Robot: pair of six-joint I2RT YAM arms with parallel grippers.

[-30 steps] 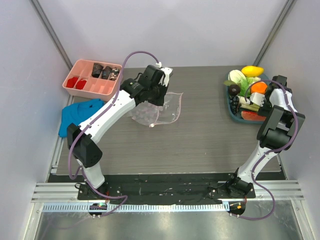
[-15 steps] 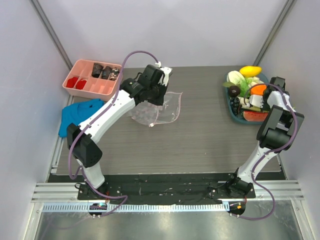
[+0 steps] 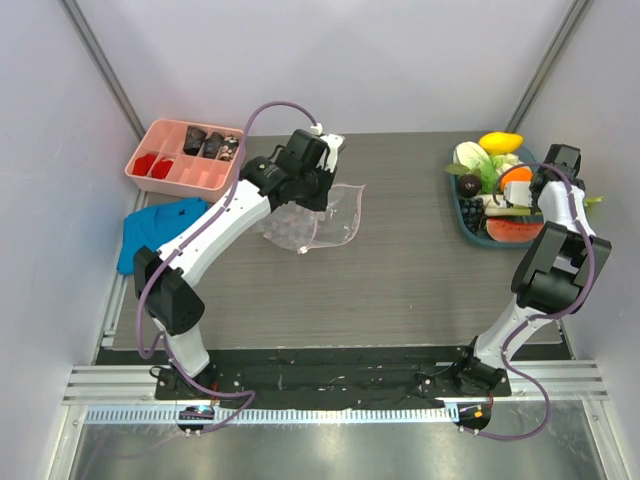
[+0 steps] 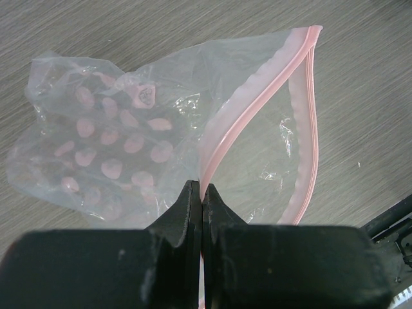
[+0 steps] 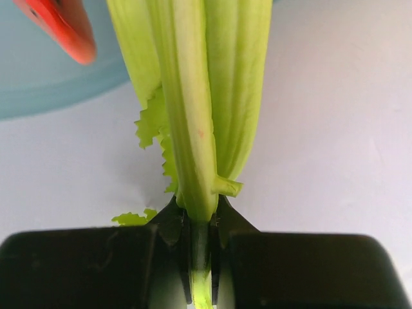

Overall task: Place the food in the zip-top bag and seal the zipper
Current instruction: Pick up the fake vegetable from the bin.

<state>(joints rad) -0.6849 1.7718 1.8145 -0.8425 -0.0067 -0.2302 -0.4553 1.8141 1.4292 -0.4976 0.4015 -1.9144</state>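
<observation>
- The job is only starting. Nothing is in the bag [image 3: 322, 215] yet, and its zipper [image 4: 252, 87] is not shut.
- The bag lies on the surface [image 3: 400, 290], a bit toward 11 o'clock from the middle. Its mouth gapes open.
- The left fingers [image 4: 196, 203] are clenched on the pink zipper strip, at one side of the mouth.
- The right fingers [image 5: 222, 222] are clenched on the green celery [image 5: 193, 96], over at 2 o'clock by the blue dish [image 3: 463, 222].
- The orange [image 3: 517, 176], the watermelon slice [image 3: 510, 230], the yellow fruit [image 3: 502, 141] and the other food sit in that dish.
- Left to do: all the food must go in the bag, then the zipper must be pressed shut.
- From above, the arm hides the right fingers.
- Up close, both ends of the celery are cut off, so I cannot tell if it is clear of the dish.
- The bag has pink spots, and I cannot tell what they are.
</observation>
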